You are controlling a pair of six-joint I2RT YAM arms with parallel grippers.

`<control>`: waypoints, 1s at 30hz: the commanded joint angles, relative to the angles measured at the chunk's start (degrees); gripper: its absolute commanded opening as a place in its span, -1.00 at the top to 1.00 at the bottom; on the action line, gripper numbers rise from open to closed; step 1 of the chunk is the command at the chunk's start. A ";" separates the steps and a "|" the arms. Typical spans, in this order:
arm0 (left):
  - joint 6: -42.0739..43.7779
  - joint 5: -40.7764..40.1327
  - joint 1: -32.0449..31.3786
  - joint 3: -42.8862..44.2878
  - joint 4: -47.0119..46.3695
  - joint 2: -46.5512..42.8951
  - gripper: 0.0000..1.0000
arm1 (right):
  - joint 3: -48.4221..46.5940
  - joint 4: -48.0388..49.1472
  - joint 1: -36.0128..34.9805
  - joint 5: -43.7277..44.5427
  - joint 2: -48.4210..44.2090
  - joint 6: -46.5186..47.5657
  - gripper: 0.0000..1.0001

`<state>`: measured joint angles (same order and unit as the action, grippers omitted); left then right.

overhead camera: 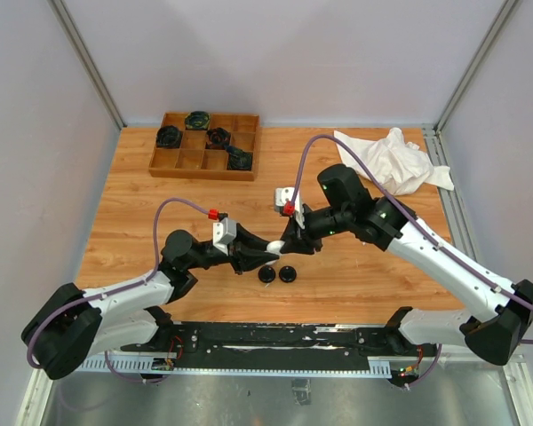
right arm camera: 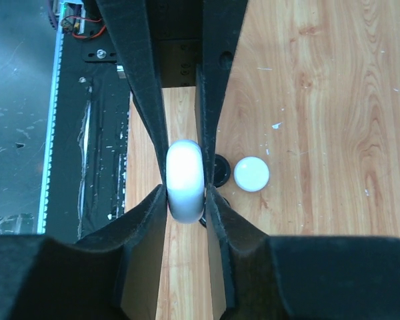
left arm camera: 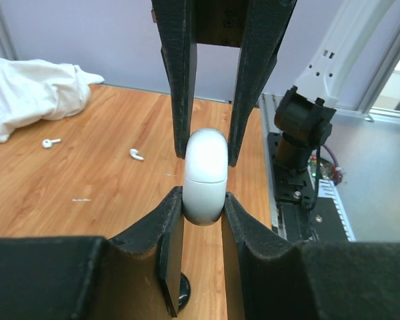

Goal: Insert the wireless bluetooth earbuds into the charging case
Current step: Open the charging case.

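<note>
A white charging case, lid closed, is held above the table between both grippers. My left gripper is shut on one end of it, which shows in the left wrist view between my fingertips. My right gripper is shut on the other end, seen in the right wrist view. Two white earbuds lie loose on the wood further along the table. They do not show in the top view.
Two small round pucks lie on the table just below the held case; a white disc shows beside them in the right wrist view. A wooden tray with several black cases stands at the back left. A crumpled white cloth lies at the back right.
</note>
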<state>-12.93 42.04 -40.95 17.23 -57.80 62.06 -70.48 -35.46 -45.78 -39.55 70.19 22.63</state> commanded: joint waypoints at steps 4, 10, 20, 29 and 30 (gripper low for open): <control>3.64 -0.04 0.17 -2.33 -5.75 -2.20 0.99 | 1.94 5.65 -0.21 8.01 -3.19 -1.74 0.32; 4.57 0.49 0.17 -2.91 -5.85 -1.84 1.00 | 2.80 8.30 -0.19 10.69 -4.44 -3.01 0.21; 4.52 -7.41 0.17 -6.41 -8.59 -3.22 0.99 | 2.28 7.50 0.20 16.31 -2.92 -7.28 -0.05; 3.54 -19.35 0.17 -11.26 -8.97 -6.30 0.99 | 4.22 2.06 11.34 27.31 0.46 -19.79 -0.36; 3.87 -19.92 0.17 -11.52 -8.06 -6.98 1.00 | 5.07 1.95 12.69 29.73 0.81 -20.96 -0.38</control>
<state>-9.47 28.45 -40.84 6.63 -64.40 57.52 -68.12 -30.28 -38.72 -17.85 69.19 9.76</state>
